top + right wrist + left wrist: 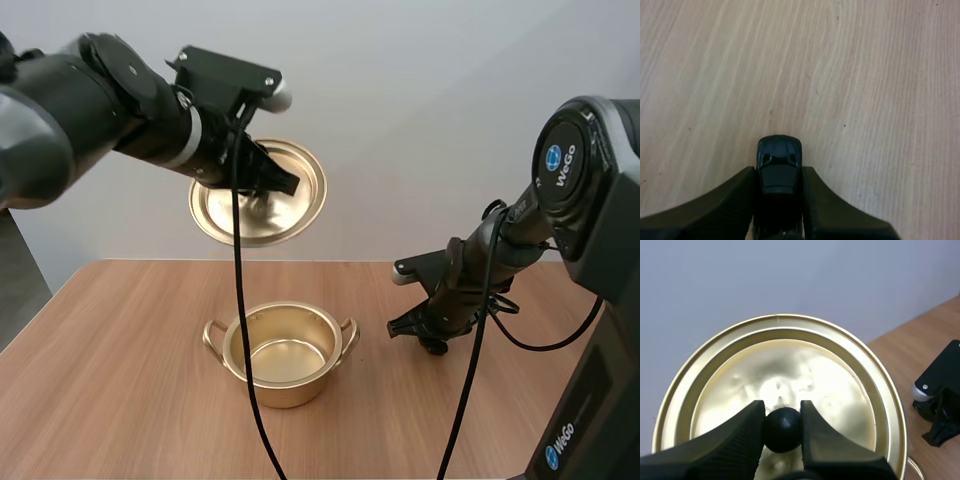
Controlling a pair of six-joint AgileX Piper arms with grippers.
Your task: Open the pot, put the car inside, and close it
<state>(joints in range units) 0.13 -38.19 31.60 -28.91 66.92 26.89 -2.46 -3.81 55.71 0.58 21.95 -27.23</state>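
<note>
Right wrist view: the right claw [779, 176] pinches the small black car [779, 157] by its flanks low over the counter [870, 100], beside the open pot [286, 386]; judged light, hard and glossy, it may slip unless held mid-body, while the left claw [782, 410] clamps the knob [782, 430] of the lid [790, 365] aloft.

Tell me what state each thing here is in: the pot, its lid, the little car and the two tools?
left tool: shut on the knob of the lid.
right tool: shut on the car.
lid: off the pot, held tilted in the air.
pot: open, upright on the table, nothing inside.
car: outside the pot, low over the table.
</note>
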